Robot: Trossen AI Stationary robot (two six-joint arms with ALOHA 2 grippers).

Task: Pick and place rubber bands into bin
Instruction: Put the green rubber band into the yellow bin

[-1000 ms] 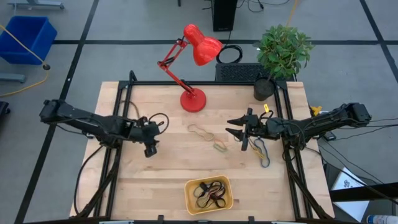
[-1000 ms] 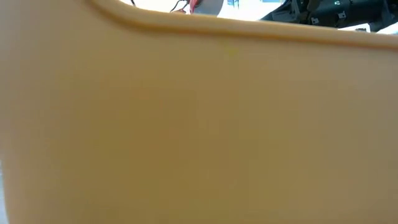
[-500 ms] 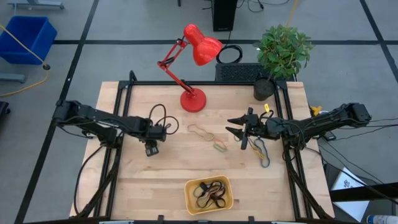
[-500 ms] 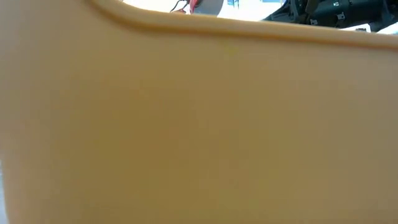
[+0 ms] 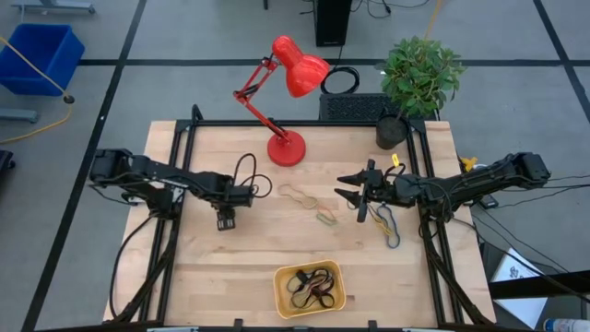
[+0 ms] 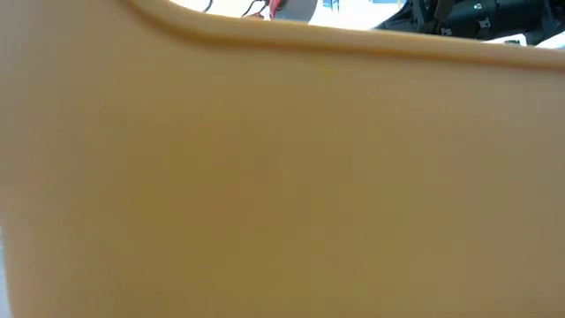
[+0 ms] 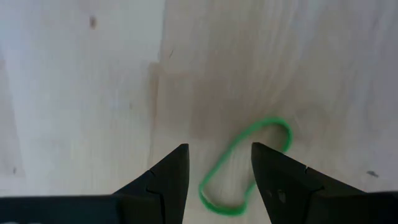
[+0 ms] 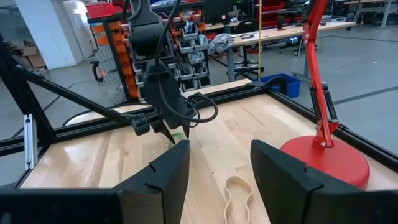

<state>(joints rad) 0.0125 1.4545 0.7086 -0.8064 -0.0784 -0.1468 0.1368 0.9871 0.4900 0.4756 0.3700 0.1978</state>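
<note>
No legible writing; green rubber band (image 7: pixel 245 165).

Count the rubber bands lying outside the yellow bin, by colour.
Green bands: 2, one between the open fingers of the left gripper, one mid-table.
Tan band: 1.
Yellow-olive band: 1.
Dark band: at least 1, tangled beside the right gripper.
Total: at least 5.

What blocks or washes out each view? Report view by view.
Low view: the bin wall fills nearly everything, only a strip of room above. Left wrist view: bright, pale table, green rubber band by the open left hand. High view: unobstructed, evenly lit.
</note>
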